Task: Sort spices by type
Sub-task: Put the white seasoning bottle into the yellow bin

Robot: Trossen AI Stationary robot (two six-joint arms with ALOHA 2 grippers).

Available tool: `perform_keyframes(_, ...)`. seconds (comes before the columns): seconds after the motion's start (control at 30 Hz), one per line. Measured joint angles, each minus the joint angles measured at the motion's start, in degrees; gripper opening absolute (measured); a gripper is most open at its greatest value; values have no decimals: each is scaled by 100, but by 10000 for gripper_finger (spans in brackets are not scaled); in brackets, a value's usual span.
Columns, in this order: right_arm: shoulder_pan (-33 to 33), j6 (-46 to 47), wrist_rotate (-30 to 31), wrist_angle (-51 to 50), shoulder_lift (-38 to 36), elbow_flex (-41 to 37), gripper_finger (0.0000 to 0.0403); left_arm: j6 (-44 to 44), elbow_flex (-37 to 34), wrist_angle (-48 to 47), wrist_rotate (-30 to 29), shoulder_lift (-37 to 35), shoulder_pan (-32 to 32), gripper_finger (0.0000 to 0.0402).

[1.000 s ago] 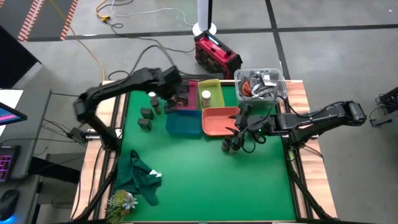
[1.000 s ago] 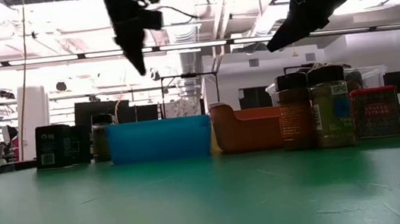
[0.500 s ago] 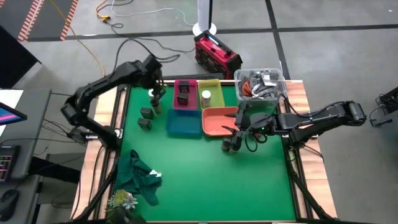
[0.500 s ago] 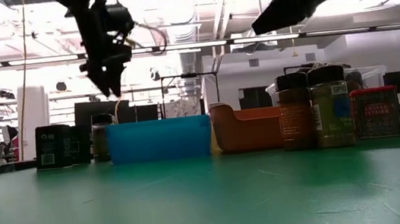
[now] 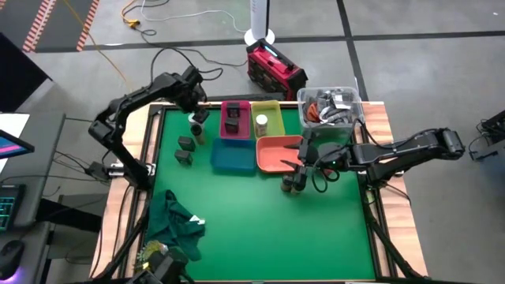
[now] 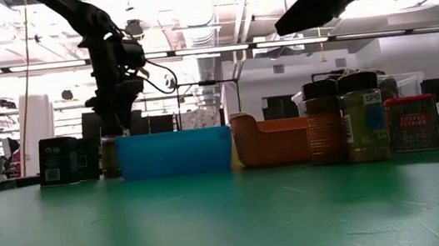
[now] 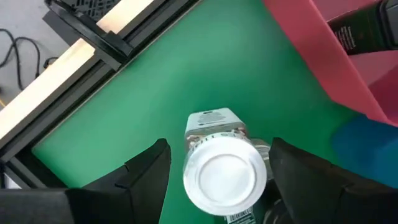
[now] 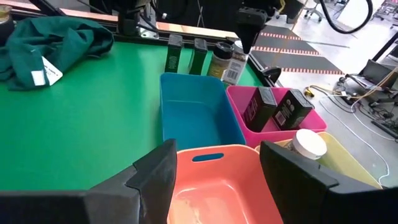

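overhead, left gripper [image 7: 214, 163] hangs with fingers spread either side of a white-topped jar [image 7: 224, 172] near the desk's far left edge, not touching. right gripper [image 8: 214, 171], fingers apart, hovers over the orange tray [image 8: 230, 190].

Two tins [image 5: 232, 119] in tray [image 5: 235, 135]; jar [image 5: 261, 121] in neighbouring tray [image 5: 273, 124].

The mat [image 5: 260, 213] is looking matt green, the table edge [image 7: 74, 68] pale bare wood. The trays, like the orange one [image 8: 217, 186], are showing smooth plastic. The white jar lid [image 7: 225, 172] is gleaming faintly. The green cloth [image 8: 50, 43] is lying soft and creased.
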Motion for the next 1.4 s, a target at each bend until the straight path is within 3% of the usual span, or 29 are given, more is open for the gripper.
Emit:
perform_keyframes(0.8,0,2,-7,75,0,0,260,947,0,-73,-73,6,-20,261)
perform_keyframes(1.07,0,-24,-9,79,0,0,260,560,42,31,-369,6,-25,261)
perform_keyframes(1.4,0,-44,-9,101,0,0,260,721,592,-567,-141,-2,-51,261)
